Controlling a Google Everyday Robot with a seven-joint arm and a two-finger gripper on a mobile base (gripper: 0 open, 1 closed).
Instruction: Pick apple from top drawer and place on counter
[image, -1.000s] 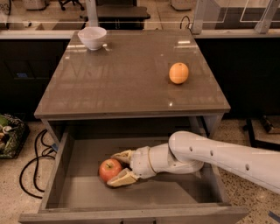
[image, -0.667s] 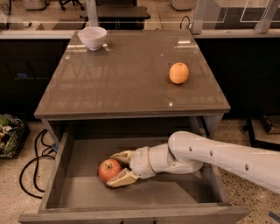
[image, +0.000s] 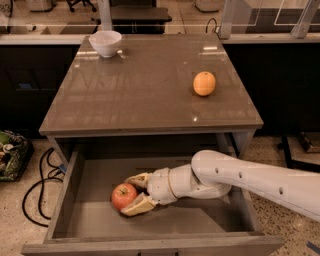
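Observation:
The red apple lies on the floor of the open top drawer, left of middle. My gripper reaches in from the right on the white arm. Its two tan fingers sit above and below the apple and press against its sides. The apple still rests on the drawer floor. The counter is the glossy grey-brown tabletop right above the drawer.
An orange round fruit sits on the counter's right side. A white bowl stands at its back left corner. Cables and a bag lie on the floor to the left of the drawer.

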